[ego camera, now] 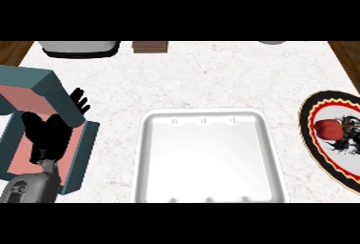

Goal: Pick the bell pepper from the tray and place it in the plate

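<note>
Placing step: red bell pepper (pixel 326 128) lay on the black-rimmed patterned plate (pixel 305 125), apart from the white plastic tray (pixel 204 114), right hand (pixel 349 139) out of view; left hand (pixel 51 136) rested open.

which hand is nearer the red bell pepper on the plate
Right. The right hand is out of view, but the red bell pepper is on the round black-rimmed plate at the view's right; the left hand rests open at the view's left, beyond the white rectangular tray.
</note>
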Controlling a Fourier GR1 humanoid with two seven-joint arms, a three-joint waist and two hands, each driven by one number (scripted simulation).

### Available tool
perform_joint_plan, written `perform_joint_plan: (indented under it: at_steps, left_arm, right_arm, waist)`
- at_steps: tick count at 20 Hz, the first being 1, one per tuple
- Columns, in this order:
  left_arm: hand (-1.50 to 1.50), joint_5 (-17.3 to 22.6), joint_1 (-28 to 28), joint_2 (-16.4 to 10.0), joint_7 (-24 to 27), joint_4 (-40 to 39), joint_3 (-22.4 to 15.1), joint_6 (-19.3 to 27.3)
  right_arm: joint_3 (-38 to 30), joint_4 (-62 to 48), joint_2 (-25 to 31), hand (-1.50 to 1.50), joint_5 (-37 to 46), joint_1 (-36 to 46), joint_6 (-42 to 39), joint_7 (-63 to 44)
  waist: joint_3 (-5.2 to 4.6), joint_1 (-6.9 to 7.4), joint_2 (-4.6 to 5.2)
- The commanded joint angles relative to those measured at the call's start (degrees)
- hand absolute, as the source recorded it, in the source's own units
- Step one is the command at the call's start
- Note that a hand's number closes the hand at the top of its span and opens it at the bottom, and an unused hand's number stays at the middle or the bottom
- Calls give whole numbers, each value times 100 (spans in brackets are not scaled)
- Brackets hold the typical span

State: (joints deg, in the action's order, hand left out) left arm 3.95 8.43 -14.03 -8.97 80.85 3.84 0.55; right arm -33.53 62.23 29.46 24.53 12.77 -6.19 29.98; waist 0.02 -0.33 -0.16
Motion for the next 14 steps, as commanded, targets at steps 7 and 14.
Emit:
perform_joint_plan:
  at_steps: [7,14]
  left_arm:
    - [0,-96,-1,112,-13,-26,19,131]
    - [0,-312,14,345,-52,72,-152,278]
  right_arm:
    - [-849,736,52,-150,-2183,-33,-1902,-1538]
    - [-1077,841,118,-150,-3076,-774,-2884,-1807]
  waist:
    - [-9,-58,-12]
    - [-4,-13,4]
